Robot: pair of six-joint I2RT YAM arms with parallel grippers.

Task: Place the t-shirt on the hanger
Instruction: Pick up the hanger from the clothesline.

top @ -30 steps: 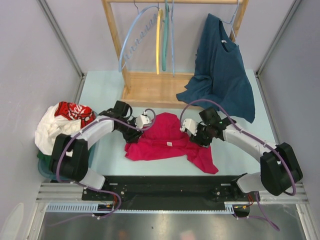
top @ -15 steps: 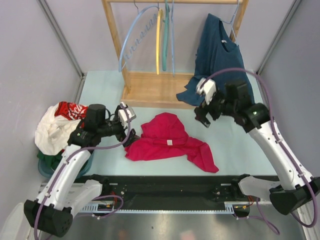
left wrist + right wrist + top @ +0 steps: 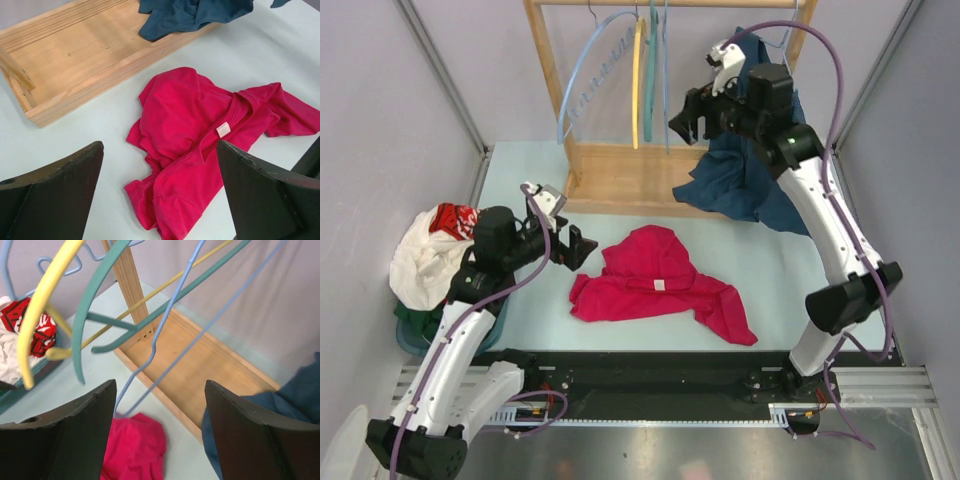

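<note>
The crimson t-shirt [image 3: 655,285] lies crumpled on the table, its white neck label facing up; it also shows in the left wrist view [image 3: 195,125] and the right wrist view [image 3: 135,450]. The thin lavender-blue hanger [image 3: 666,80] hangs on the rack rail, and its wire crosses the right wrist view [image 3: 176,292]. My left gripper [image 3: 575,247] is open and empty, raised over the table just left of the shirt [image 3: 159,150]. My right gripper [image 3: 685,120] is open and empty, raised beside the hanger, which hangs in front of its jaws [image 3: 160,385].
A wooden rack with a tray base [image 3: 630,180] stands at the back. On it hang a sky-blue notched hanger [image 3: 585,80], a yellow hanger [image 3: 638,80], a teal hanger [image 3: 651,60] and a dark teal shirt [image 3: 760,150]. A basket of white and red clothes [image 3: 440,250] sits at the left.
Both grippers have left the shirt. My right arm has risen and swung back to the rack by the hangers. My left arm has risen almost straight up. The shirt lies still.
</note>
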